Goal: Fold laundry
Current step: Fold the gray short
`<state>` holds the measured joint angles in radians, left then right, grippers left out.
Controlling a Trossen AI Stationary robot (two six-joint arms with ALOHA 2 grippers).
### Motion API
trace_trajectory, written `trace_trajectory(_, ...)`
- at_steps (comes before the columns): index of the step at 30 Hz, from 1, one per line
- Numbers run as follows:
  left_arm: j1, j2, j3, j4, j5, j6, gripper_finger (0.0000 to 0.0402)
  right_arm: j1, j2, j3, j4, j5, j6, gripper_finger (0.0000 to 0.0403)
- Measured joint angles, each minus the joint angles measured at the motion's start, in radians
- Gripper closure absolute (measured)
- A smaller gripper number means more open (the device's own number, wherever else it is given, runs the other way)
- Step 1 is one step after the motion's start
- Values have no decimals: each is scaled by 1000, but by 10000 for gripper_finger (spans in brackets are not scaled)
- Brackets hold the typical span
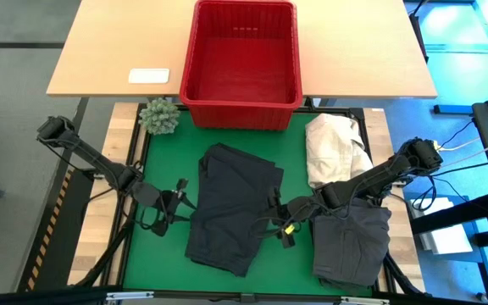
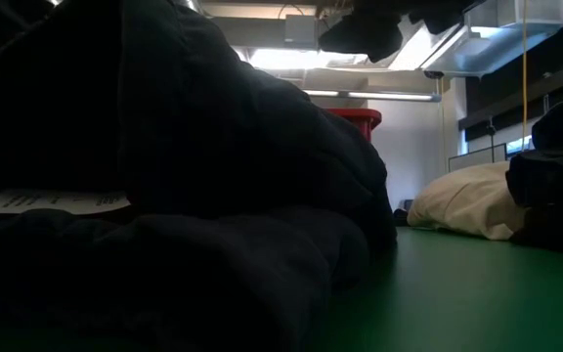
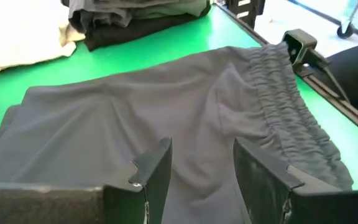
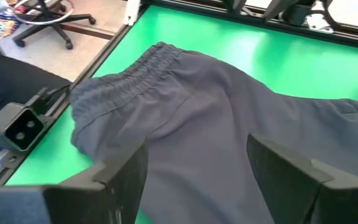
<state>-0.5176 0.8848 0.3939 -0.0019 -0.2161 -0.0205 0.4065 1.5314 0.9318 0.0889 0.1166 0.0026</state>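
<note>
A dark grey garment (image 1: 231, 207) with an elastic waistband (image 3: 284, 106) lies folded flat on the green mat (image 1: 163, 267), its waistband toward the near edge. My left gripper (image 1: 180, 203) is at its left edge, open, with its fingers (image 3: 154, 171) just over the cloth. My right gripper (image 1: 282, 222) is at the garment's right edge, wide open, and the cloth (image 4: 216, 124) lies spread below it. Nothing is between either pair of fingers. In the low view the garment (image 2: 164, 196) fills the left side.
A stack of folded dark garments (image 1: 352, 241) lies at the near right. Behind it lies a cream-white cloth heap (image 1: 333, 148). The red basket (image 1: 241, 63) stands at the far middle, with a small plant (image 1: 159, 116) and a white card (image 1: 148, 75) to its left.
</note>
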Motion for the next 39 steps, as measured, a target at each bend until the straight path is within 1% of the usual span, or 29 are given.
trace_trajectory(4,-3,0,0,5,2,4,236,0,0,0,0,-32,0,134)
trace_trajectory(9,-10,8,24,-8,-1,7,236,16,0,0,-1,-30,43,134)
trace_trajectory(14,-31,61,90,-14,-6,86,236,59,28,1,-5,3,44,134)
trace_trajectory(17,-30,97,117,-43,-10,101,236,79,55,3,-9,30,42,134)
trace_trajectory(25,-43,161,145,-53,-11,32,236,79,116,3,14,22,44,134)
trace_trajectory(33,-70,222,169,-53,-28,29,236,79,119,3,19,23,27,134)
trace_trajectory(39,-85,236,169,-65,-21,27,236,79,119,7,7,21,22,134)
